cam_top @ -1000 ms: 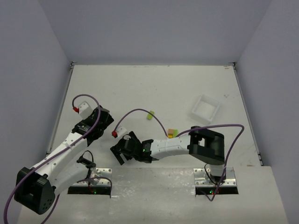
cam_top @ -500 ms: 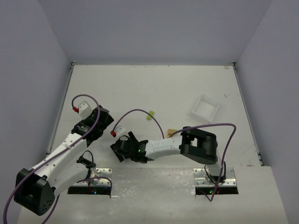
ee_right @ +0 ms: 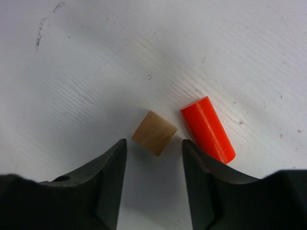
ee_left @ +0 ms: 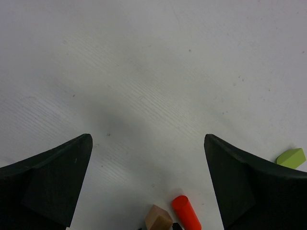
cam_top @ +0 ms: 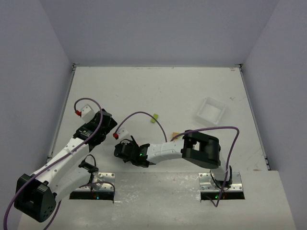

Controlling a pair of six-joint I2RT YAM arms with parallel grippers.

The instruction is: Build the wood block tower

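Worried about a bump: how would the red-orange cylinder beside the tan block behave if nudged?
The red-orange cylinder lies on its side, so it would probably roll. It looks smooth and rigid, likely light and slippery. Stood on a flat end, it may tip easily.

White table [cam_top: 158, 86] carries a white tray [cam_top: 205, 119]; lime green block [cam_top: 154, 118]; tan cube [ee_right: 154, 132] beside red-orange cylinder [ee_right: 207, 129].

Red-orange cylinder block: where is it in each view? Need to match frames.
Top external: not visible; the right gripper covers that spot.
Left wrist: red-orange cylinder at the bottom edge, right of centre.
Right wrist: cylinder right of centre, beyond the right finger.
Shared landmark: tan block, immediately left of it in both wrist views.
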